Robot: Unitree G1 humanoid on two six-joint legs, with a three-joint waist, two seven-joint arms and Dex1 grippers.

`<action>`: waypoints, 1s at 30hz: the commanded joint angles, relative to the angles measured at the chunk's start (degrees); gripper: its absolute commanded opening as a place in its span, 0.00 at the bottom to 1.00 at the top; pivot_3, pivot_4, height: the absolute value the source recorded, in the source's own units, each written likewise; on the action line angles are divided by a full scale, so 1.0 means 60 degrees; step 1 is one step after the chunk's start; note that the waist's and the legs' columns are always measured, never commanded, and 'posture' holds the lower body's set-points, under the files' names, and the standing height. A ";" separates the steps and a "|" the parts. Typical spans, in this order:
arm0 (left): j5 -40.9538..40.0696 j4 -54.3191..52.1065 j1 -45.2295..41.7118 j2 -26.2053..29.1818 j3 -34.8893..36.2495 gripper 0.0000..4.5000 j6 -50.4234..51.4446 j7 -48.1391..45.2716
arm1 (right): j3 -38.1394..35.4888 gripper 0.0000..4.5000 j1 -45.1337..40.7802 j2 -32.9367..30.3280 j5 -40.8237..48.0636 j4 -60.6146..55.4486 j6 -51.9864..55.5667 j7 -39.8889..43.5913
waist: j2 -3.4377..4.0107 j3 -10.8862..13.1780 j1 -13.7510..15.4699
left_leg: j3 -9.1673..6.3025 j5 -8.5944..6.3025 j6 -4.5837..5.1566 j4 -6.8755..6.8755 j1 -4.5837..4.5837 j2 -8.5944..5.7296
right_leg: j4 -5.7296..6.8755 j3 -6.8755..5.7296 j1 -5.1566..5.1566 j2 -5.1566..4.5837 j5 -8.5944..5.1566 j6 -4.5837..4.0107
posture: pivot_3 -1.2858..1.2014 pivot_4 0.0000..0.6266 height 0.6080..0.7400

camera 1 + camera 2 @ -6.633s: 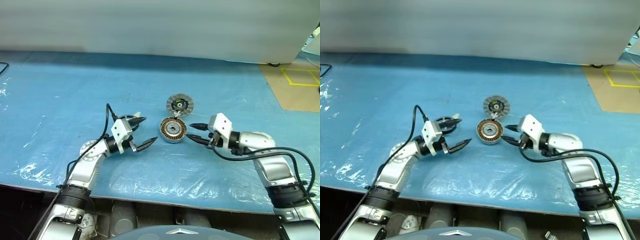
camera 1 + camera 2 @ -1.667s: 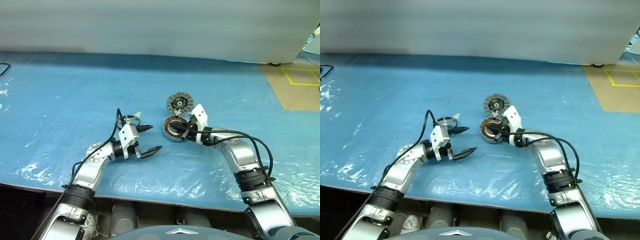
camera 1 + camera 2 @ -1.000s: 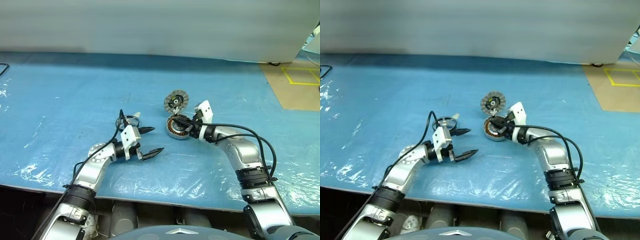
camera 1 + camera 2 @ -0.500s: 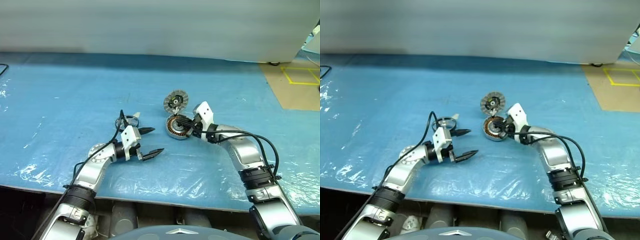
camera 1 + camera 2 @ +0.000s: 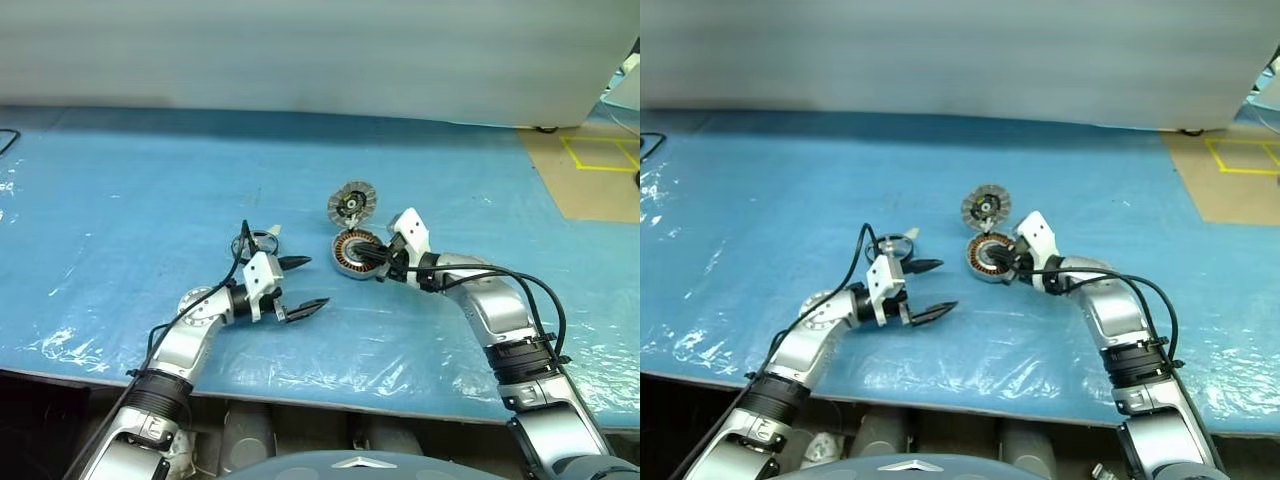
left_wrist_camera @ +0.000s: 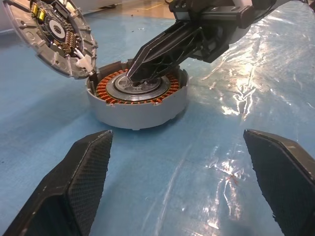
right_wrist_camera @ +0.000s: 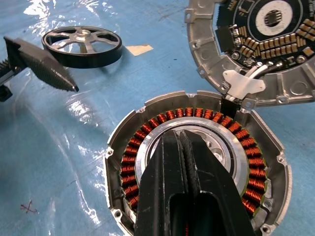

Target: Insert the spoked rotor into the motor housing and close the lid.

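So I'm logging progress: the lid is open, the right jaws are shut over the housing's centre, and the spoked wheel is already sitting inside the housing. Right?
Not quite. The spoked wheel lies on the blue mat beside the housing, not inside it, as the right wrist view shows. The lid is open, and the right gripper has its jaws shut over the housing's centre.

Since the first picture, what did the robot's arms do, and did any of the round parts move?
The right gripper shut and swung in over the motor housing, its tips now on the pale centre. The left gripper stayed open and shifted slightly nearer the housing. The lid stayed open on its hinge; the housing shifted a little. The spoked rotor stayed on the blue sheet.
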 commanded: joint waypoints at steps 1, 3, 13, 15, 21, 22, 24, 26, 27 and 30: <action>-0.0022 -0.0204 -0.0083 -0.0014 -0.0024 1.00 -0.0054 -0.0028 | -0.0446 0.01 -0.0038 0.0263 0.0472 0.0227 0.0480 -0.0166 | 0.0001 0.0000 -0.0003 | 0.0003 0.0000 0.0000 -0.0003 0.0002 0.0000 | 0.0000 0.0002 -0.0002 0.0000 0.0000 0.0000 | 0.52 0.24 1.00; -0.0021 -0.0205 -0.0073 -0.0012 -0.0035 1.00 -0.0044 -0.0024 | -0.0807 0.01 -0.0171 0.0402 0.0933 0.0035 0.0609 -0.0071 | 0.0001 0.0001 -0.0001 | 0.0010 0.0000 0.0000 -0.0012 -0.0005 -0.0001 | 0.0000 0.0008 -0.0018 0.0000 0.0000 0.0000 | 0.52 0.24 1.00; -0.0002 -0.0138 -0.0137 -0.0024 -0.0069 1.00 -0.0058 -0.0051 | 0.0686 0.01 -0.0286 -0.1047 -0.0770 0.0159 -0.0060 0.0540 | 0.0002 0.0001 0.0012 | 0.0012 0.0002 -0.0003 -0.0031 -0.0069 -0.0003 | -0.0002 -0.0005 -0.0081 0.0002 0.0004 0.0006 | 0.52 0.24 1.00; 0.0002 -0.0141 -0.0134 -0.0033 -0.0075 1.00 -0.0055 -0.0048 | 0.0880 0.01 -0.0238 -0.1216 -0.0889 0.0037 -0.0019 0.0676 | 0.0001 0.0001 0.0012 | 0.0012 0.0002 -0.0003 -0.0031 -0.0062 -0.0003 | -0.0003 -0.0003 -0.0075 0.0002 0.0003 0.0006 | 0.52 0.24 1.00; 0.0007 -0.0146 -0.0130 -0.0039 -0.0092 1.00 -0.0028 -0.0057 | 0.0539 0.01 -0.0444 -0.0797 -0.0453 -0.0382 -0.0250 0.0646 | 0.0002 0.0001 -0.0001 | 0.0015 0.0001 -0.0002 -0.0028 -0.0031 -0.0003 | -0.0007 0.0006 -0.0047 0.0002 0.0001 0.0004 | 0.52 0.24 1.00; 0.0017 -0.0137 -0.0133 -0.0042 -0.0101 1.00 -0.0028 -0.0059 | 0.0383 0.01 -0.0530 -0.0636 -0.0313 -0.0419 -0.0221 0.0577 | 0.0002 0.0001 -0.0020 | 0.0016 0.0001 -0.0002 -0.0027 -0.0031 -0.0002 | -0.0007 0.0008 -0.0050 0.0002 0.0001 0.0004 | 0.52 0.24 1.00; 0.0032 -0.0131 -0.0135 -0.0047 -0.0115 1.00 -0.0029 -0.0056 | 0.0254 0.01 -0.0642 -0.0456 -0.0286 -0.0423 -0.0336 0.0519 | 0.0003 0.0002 -0.0035 | 0.0021 0.0002 -0.0002 -0.0029 -0.0036 0.0000 | -0.0006 0.0012 -0.0062 0.0007 0.0001 0.0003 | 0.52 0.24 1.00; 0.0046 -0.0132 -0.0126 -0.0054 -0.0127 1.00 -0.0024 -0.0048 | 0.0118 0.01 -0.0723 -0.0253 -0.0177 -0.0454 -0.0390 0.0464 | 0.0003 0.0002 -0.0016 | 0.0021 0.0002 -0.0002 -0.0030 -0.0049 0.0000 | -0.0003 0.0010 -0.0073 0.0007 0.0001 0.0003 | 0.52 0.24 1.00; 0.0055 -0.0128 -0.0124 -0.0057 -0.0135 1.00 -0.0019 -0.0045 | 0.0085 0.01 -0.0751 -0.0192 -0.0121 -0.0476 -0.0375 0.0451 | 0.0003 0.0002 -0.0010 | 0.0021 0.0002 -0.0002 -0.0030 -0.0057 -0.0001 | -0.0003 0.0010 -0.0078 0.0006 0.0002 0.0004 | 0.52 0.24 1.00; 0.0077 -0.0135 -0.0111 -0.0070 -0.0155 1.00 -0.0007 -0.0025 | 0.0218 0.01 -0.0734 -0.0234 -0.0201 -0.0478 -0.0361 0.0511 | 0.0003 0.0002 -0.0001 | 0.0021 0.0002 -0.0001 -0.0030 -0.0061 -0.0003 | -0.0003 0.0008 -0.0080 0.0004 0.0003 0.0005 | 0.52 0.24 1.00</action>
